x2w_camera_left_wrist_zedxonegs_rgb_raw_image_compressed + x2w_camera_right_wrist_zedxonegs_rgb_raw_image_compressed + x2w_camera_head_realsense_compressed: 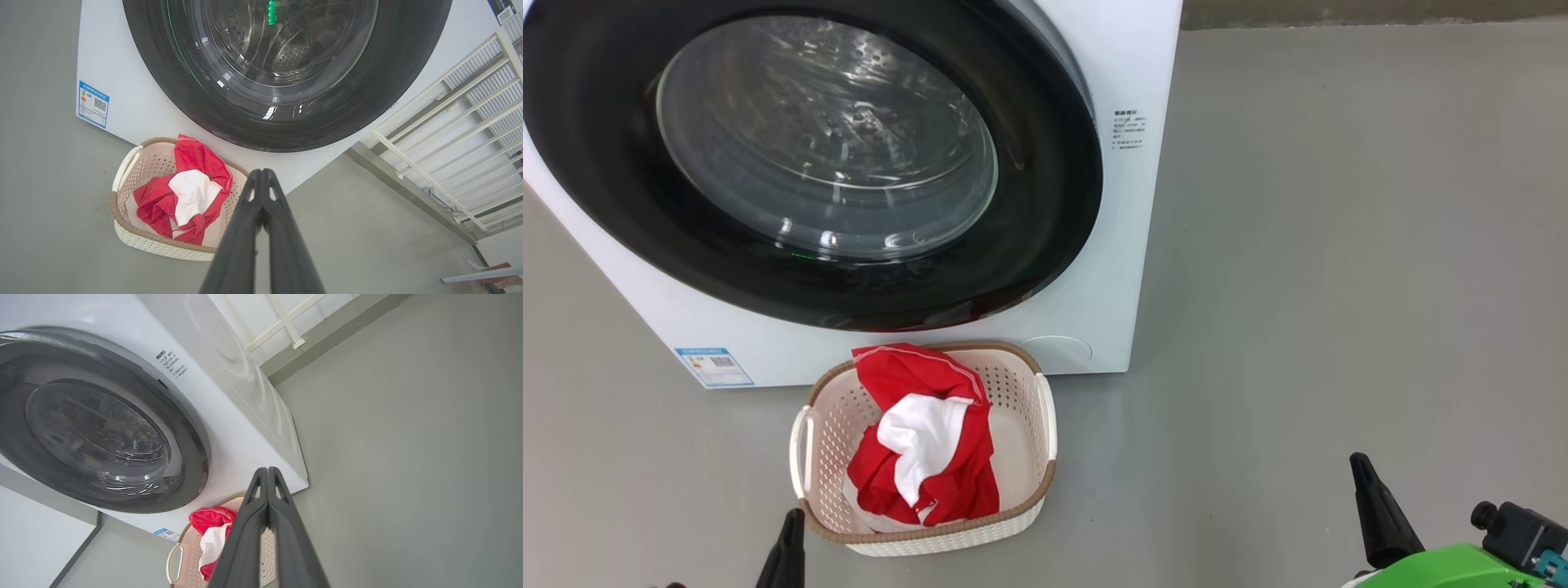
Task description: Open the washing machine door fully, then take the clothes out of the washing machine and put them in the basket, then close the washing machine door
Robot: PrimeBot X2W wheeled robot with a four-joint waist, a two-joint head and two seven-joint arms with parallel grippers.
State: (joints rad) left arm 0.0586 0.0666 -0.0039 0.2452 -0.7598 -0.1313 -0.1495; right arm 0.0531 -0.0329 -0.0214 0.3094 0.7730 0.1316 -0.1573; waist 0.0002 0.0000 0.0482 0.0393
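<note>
1. Left claw [261, 173]: its two dark fingers are pressed together at the tips and grip nothing. It hangs over the grey floor [49, 171].
2. Right claw [267, 470]: its fingers are likewise pressed together, with nothing between them.
3. Nearest the left claw is the basket [155, 246], on the floor just ahead of its fingertips and to their left. In the head view, that claw's finger ends just beside the basket's near left corner. The right claw is well apart from the basket, off to its right.
4. Inside the basket lie the clothes [157, 204], red fabric bunched around a white patch, with one red edge draped over the far rim.
5. Beyond the basket, ahead of both claws, stands the washing machine [122, 81], with a blue label [93, 104] low on its front.
6. The washing machine door [163, 61] sits closed against the machine's front, with the steel drum visible through the glass.
7. Farther right of the left claw, a white railing [449, 134] runs along the wall.
</note>
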